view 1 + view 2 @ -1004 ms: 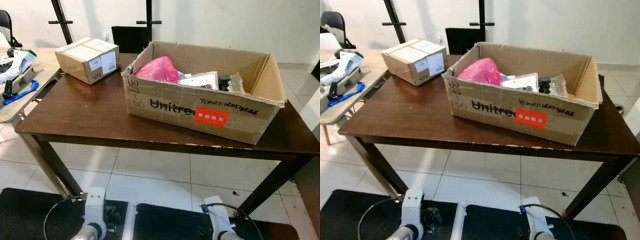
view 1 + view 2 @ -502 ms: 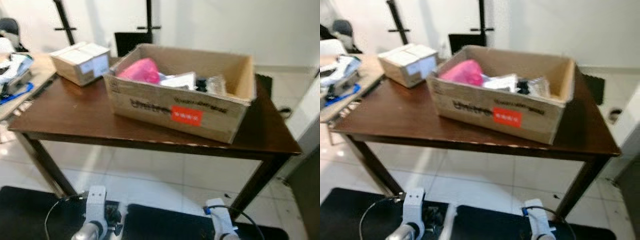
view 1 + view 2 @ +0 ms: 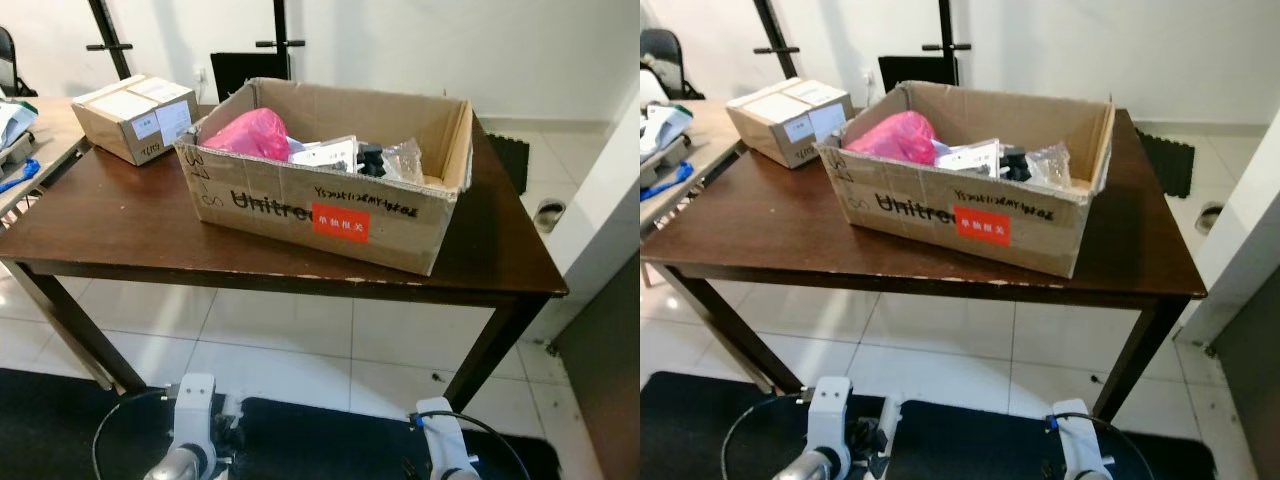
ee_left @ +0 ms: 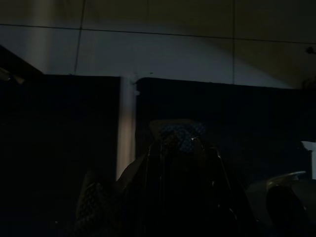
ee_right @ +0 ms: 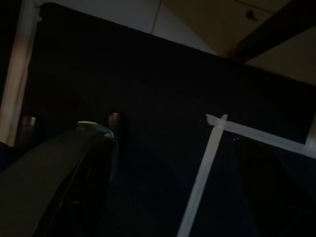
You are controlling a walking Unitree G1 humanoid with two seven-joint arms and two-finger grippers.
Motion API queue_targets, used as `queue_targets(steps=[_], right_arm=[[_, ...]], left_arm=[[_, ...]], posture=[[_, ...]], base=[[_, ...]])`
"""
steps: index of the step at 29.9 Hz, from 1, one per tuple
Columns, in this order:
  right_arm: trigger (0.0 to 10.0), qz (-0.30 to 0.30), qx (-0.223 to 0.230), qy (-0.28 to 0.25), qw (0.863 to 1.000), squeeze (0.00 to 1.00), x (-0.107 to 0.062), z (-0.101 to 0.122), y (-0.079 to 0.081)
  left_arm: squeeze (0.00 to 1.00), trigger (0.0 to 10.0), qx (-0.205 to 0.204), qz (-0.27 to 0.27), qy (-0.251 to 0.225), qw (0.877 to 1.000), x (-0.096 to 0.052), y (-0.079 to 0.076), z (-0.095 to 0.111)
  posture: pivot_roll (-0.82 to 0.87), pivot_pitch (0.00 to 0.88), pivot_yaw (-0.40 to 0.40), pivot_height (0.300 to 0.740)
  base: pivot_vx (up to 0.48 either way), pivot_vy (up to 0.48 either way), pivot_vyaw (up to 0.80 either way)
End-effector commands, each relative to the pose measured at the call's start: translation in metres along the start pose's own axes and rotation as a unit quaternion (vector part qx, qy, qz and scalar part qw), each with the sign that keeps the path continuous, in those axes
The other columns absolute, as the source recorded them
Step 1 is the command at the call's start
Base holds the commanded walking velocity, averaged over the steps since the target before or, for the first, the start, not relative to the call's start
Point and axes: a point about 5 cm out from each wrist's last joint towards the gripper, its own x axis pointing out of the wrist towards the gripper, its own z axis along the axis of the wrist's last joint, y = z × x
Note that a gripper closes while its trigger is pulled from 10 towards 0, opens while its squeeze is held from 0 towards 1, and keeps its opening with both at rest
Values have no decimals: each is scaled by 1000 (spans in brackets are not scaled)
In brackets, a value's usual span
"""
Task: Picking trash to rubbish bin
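The dark wooden surface stands straight ahead, carrying a big open cardboard box that lies with its long side across the view. A smaller taped box sits just behind its left end. Inside the big box the trash is heaped toward the left and middle — a pink bag, white paper, something black and a crinkled clear wrapper. Both arms hang low over black floor mats, the left arm and right arm well below and short of the box. The trash lies up and forward of both claws; the pink bag looks nearer the left one. How far either claw is open I cannot tell — the wrist views are too dark.
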Motion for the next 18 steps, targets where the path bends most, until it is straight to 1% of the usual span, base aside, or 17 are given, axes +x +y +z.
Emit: queue_targets(steps=[1,18], right_arm=[[10000,10,4,9,1000,0,0,-6,7],[10000,8,6,11,1000,0,0,-7,8]], left_arm=[[0,10000,-3,9,7,1000,-3,5,-5],[0,10000,6,0,5,1000,-2,5,-2]], posture=[[-66,111,46,740],[-65,111,47,740]], base=[[0,0,0],[0,0,0]])
